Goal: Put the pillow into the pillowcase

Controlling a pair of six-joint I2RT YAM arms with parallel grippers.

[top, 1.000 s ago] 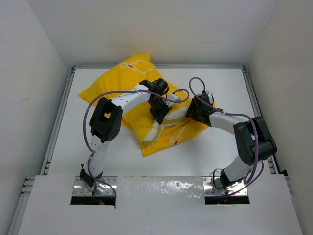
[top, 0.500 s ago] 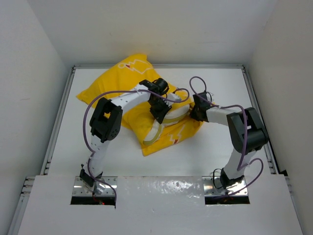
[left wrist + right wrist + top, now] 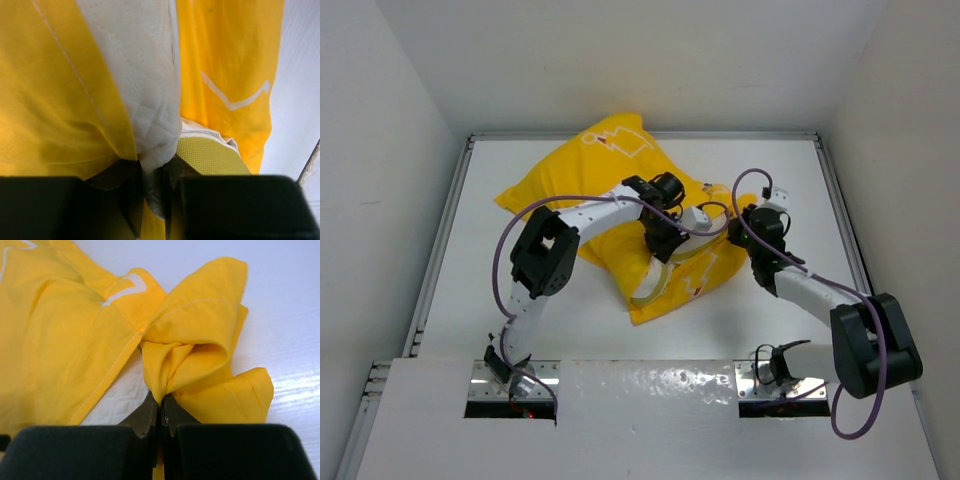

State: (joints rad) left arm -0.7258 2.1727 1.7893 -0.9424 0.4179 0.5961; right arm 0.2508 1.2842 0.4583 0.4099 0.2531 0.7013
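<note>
Now the yellow pillowcase [image 3: 600, 165] lies a little farther right on the bench [image 3: 800, 180] than a second ago, and the right arm's elbow has swung farther out to the right. I take that to mean the mouth of the case is being drawn open sideways over the pillow [image 3: 145, 75]. The right hand [image 3: 161, 409] is shut tight on a bunched fold of the case's edge, at the bundle's right side. The left hand [image 3: 159, 175] is clamped on a corner of the cream pillow, with yellow cloth draped on both sides of it. From above, only a pale strip of the pillow shows at the near opening. Most of it seems to be inside already, though the left arm covers that spot and I cannot be sure.
</note>
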